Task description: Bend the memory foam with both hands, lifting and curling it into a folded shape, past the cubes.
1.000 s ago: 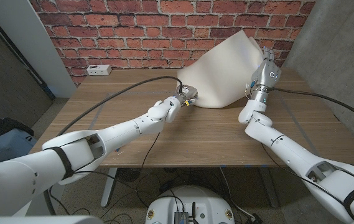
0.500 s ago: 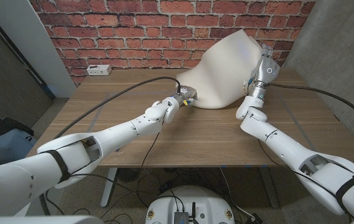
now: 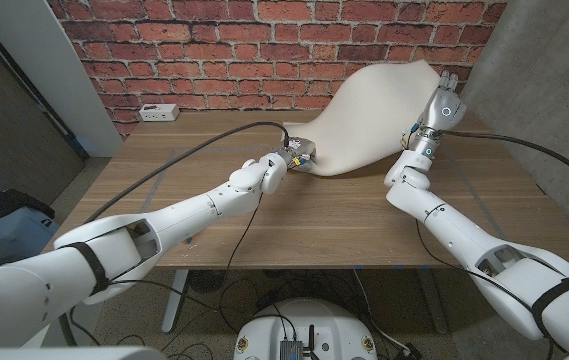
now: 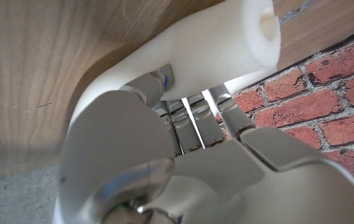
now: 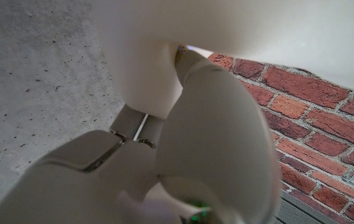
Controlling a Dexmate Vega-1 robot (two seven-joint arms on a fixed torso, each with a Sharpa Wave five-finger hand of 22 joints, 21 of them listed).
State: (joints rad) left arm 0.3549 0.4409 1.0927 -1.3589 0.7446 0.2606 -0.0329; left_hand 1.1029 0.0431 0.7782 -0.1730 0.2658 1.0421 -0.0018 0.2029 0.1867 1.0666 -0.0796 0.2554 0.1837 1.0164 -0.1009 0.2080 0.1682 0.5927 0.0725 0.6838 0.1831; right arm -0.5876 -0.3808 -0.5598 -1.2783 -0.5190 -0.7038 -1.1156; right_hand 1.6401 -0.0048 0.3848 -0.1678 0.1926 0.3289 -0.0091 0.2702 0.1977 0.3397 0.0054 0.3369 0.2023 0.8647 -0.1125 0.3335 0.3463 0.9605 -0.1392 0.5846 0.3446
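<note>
From the head view I have the memory foam [image 3: 374, 115] in the upper right of the frame, a cream sheet rising off the far part of the wooden bench [image 3: 294, 215] and sweeping up to the right in front of the brick wall [image 3: 214, 50]. My left robot hand [image 3: 297, 154] sits near the centre of the frame, gripping the foam's low left edge just above the bench. My right robot hand [image 3: 446, 105] is raised at the upper right, holding the foam's lifted right edge with its fingers pointing up. A small white box lies at the bench's far left edge, well apart from the foam.

The left wrist view gives me what the head view cannot: the left robot hand [image 4: 183, 149] has its fingers [image 4: 192, 121] tucked under the foam [image 4: 208, 50], whose edge is rolled over them into a thick curl, with a round hollow at its cut end. The right wrist view shows the right robot hand [image 5: 183, 143] with its thumb pressed into the foam [image 5: 239, 31], pinching it against the fingers behind.

Against the frame a second ago, the right robot hand has swung further right and higher, so the foam's top now stretches into a longer, flatter arc, and the left robot hand has shifted slightly up and left while keeping its hold
</note>
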